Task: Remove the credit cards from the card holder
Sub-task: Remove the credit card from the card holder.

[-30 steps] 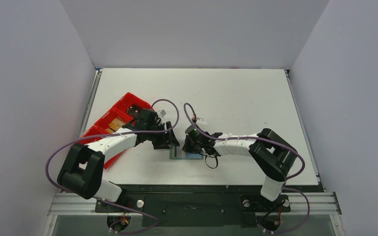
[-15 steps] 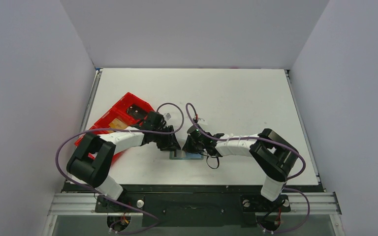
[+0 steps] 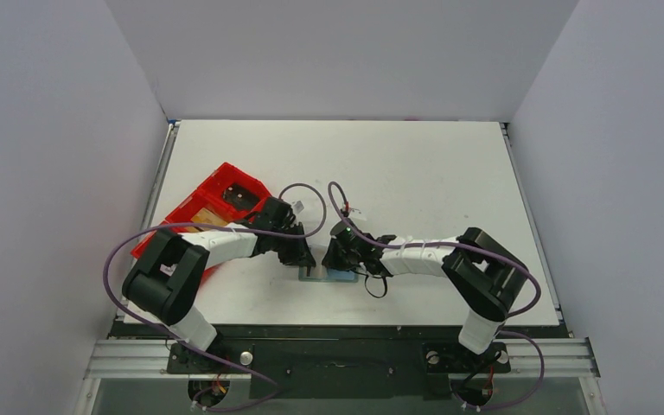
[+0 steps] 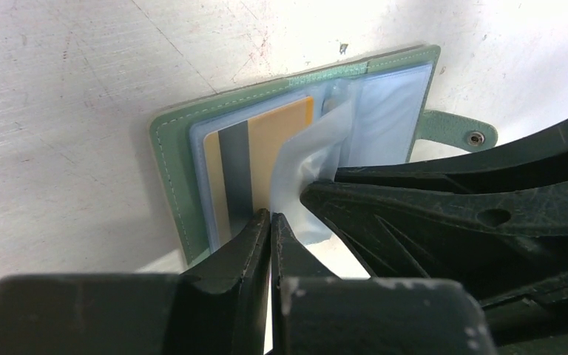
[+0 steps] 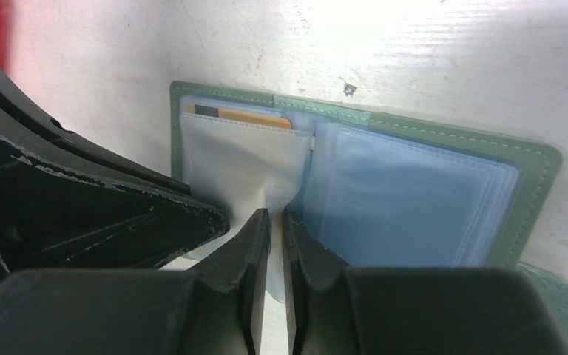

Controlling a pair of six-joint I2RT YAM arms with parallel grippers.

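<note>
By the front edge of the table [image 3: 415, 173], the right gripper [image 5: 275, 222] pinched the floppy sleeve [image 5: 244, 159] of the card holder [image 4: 170, 177]. The left gripper [image 4: 270, 222] was squeezed shut at the edge of the gold card [image 4: 281, 140], probably stiff and slippery.

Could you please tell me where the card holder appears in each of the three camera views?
Top external: the card holder lies below centre, between the two gripper tips.
Left wrist: the card holder lies open across the middle, its tab at right.
Right wrist: the card holder lies open across the centre.
Shared landmark: the right gripper, pinching the clear sleeve in both wrist views and over the holder's right half from above.
</note>
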